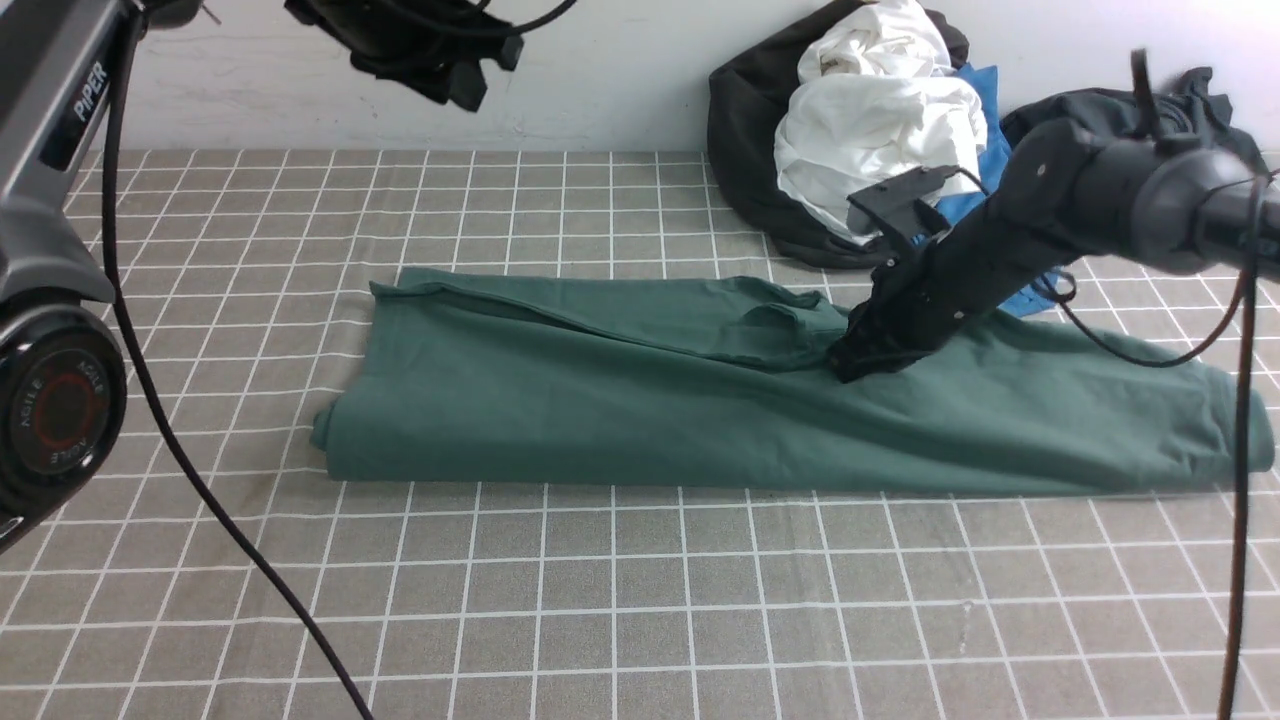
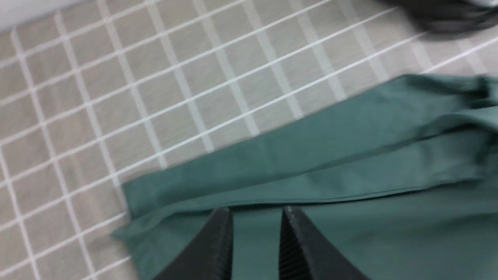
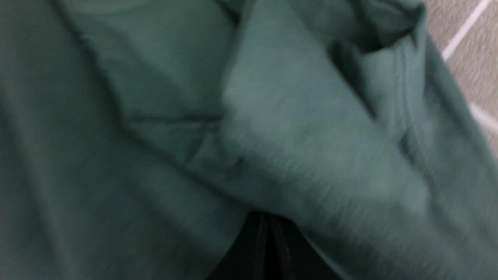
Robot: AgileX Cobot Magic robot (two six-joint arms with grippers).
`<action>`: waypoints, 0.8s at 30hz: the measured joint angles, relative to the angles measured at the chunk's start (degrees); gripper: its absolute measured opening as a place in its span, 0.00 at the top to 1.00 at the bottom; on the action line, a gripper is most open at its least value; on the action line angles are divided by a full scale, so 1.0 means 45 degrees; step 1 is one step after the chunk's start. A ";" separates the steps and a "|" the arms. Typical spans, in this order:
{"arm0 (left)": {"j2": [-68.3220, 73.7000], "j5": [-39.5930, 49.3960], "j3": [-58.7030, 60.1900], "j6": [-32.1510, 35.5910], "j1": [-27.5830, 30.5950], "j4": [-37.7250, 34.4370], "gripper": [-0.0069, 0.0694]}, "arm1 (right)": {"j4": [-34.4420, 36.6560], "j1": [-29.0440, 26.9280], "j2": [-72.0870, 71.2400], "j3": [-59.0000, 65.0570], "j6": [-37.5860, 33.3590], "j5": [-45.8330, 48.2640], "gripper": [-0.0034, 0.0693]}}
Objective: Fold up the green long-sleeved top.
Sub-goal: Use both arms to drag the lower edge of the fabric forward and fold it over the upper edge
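Observation:
The green long-sleeved top (image 1: 600,400) lies folded into a long band across the middle of the checked tablecloth (image 1: 640,600), with a sleeve laid along its far side. My right gripper (image 1: 848,365) is down on the top right of its middle, shut on a bunched fold of green cloth (image 3: 295,155) that drapes over its tips (image 3: 268,219). My left gripper (image 1: 470,90) hangs high above the table's far left, open and empty. In the left wrist view the gripper (image 2: 256,212) is over the top's left end (image 2: 350,175).
A pile of clothes sits at the back right against the wall: a black garment (image 1: 740,130), a white one (image 1: 870,120), a bright blue one (image 1: 975,190) and a dark charcoal one (image 1: 1180,100). The left arm's cable (image 1: 200,480) hangs across the front left.

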 joint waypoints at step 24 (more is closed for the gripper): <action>-1.1313 -0.0077 1.4235 -0.1004 -0.0721 0.3649 0.71 | -0.1990 -0.0123 0.0162 -0.2713 0.4022 0.4741 0.97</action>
